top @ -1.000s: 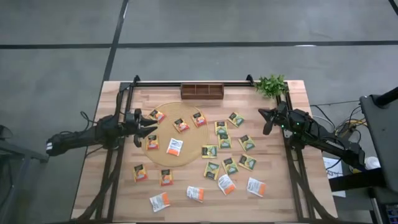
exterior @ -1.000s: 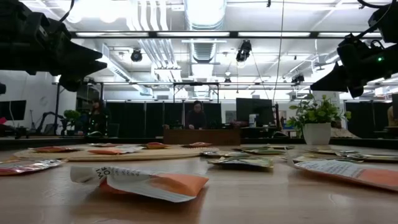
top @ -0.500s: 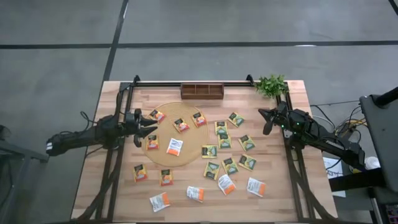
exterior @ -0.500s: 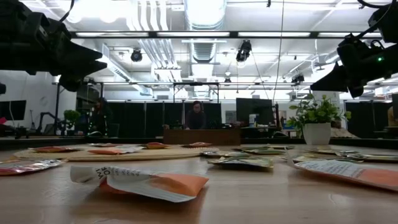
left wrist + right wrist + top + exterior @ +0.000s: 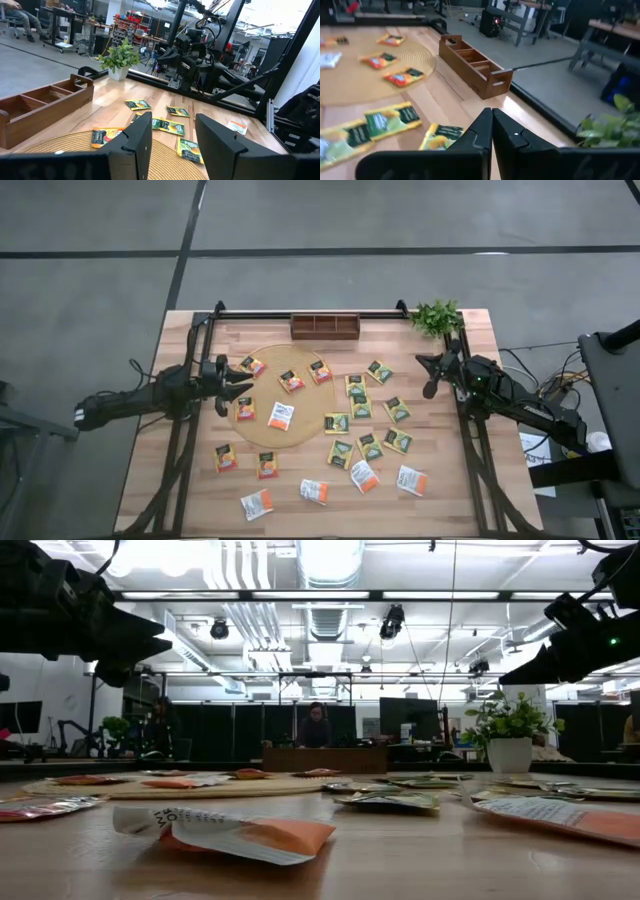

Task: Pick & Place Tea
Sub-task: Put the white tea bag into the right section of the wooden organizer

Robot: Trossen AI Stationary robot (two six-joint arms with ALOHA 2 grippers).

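Sachets (image 5: 362,411) litter table (image 5: 470,490) in front of wooden tray (image 5: 325,327) and plant (image 5: 436,316); left fingers (image 5: 135,145) apart, right fingers (image 5: 482,135) together.

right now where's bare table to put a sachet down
Bare wood lies along the back, between the wooden tray and the plant, and at the front left corner. The middle, right of the round mat, is crowded with tea sachets.

We see the tea sachets (image 5: 338,423) lying flat and scattered across the surface (image 5: 450,490). Orange ones sit left, green-yellow ones right, white-and-orange ones nearest the front.
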